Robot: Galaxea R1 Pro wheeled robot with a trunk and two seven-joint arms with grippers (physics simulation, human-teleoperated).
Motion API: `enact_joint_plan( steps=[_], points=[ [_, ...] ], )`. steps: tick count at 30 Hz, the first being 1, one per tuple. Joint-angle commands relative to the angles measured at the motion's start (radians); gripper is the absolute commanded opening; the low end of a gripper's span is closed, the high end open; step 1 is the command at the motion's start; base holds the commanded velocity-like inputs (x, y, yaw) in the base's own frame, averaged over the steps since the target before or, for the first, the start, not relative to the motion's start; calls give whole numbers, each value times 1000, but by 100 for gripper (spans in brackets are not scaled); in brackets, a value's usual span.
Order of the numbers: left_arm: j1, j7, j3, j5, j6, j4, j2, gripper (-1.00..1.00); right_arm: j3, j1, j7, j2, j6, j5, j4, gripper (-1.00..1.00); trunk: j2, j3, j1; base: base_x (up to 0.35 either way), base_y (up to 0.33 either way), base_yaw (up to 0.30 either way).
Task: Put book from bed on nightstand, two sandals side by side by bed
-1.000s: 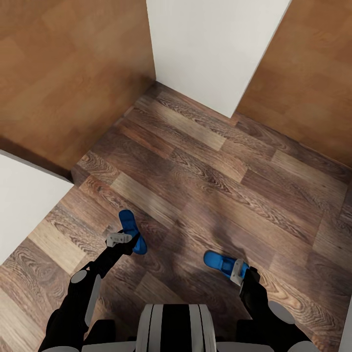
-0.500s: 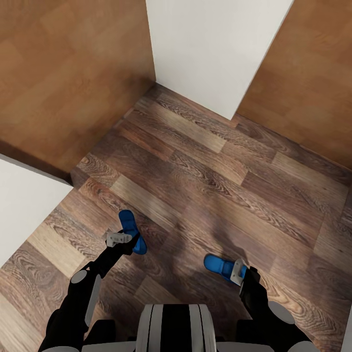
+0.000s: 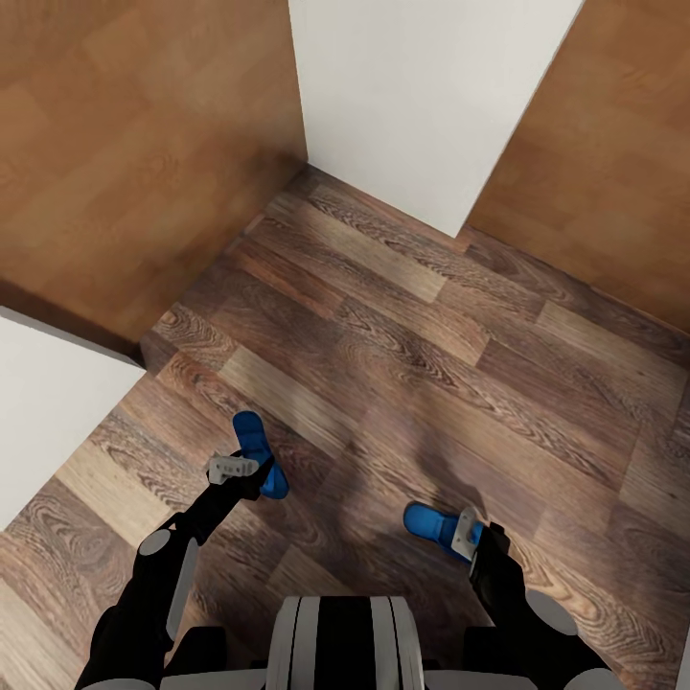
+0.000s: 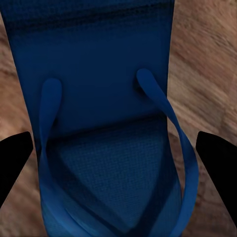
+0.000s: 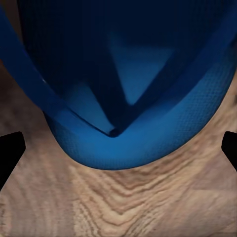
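Note:
Two bright blue sandals are at my grippers above a wood-plank floor. The left sandal (image 3: 251,436) sticks out ahead of my left gripper (image 3: 254,474). In the left wrist view that sandal (image 4: 108,123) spans the gap of the left gripper (image 4: 118,163), whose dark fingertips stand wide on either side of it. The right sandal (image 3: 426,522) lies crosswise at my right gripper (image 3: 460,537). Close up, the toe end of this sandal (image 5: 133,98) sits at the right gripper (image 5: 118,153), fingertips set wide. The book, bed and nightstand are out of view.
A white wall (image 3: 422,96) juts toward me ahead, with brown wooden panels on its left (image 3: 125,144) and right (image 3: 613,163). Another white wall corner (image 3: 48,412) stands close on my left. Wood-plank floor (image 3: 402,345) runs between them.
The whole view has drifted a little, walls and floor sliding slightly downward. The right sandal now shows a bit lower, nearer its gripper. The left sandal keeps its place at the left gripper.

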Motion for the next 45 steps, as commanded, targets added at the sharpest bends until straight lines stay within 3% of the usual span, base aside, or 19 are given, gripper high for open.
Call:
enact_joint_plan(
  steps=[1,45],
  points=[
    [-1,-8,4,-8,5,-2,-2,-100,4,-1,9,-1,4,11,-2,100,0,-1,0,0,0,0],
    [-1,-7,4,-8,5,0,-2,-100,4,0,9,-1,5,11,0,100,0,-1,0,25,40,0]
  ],
)
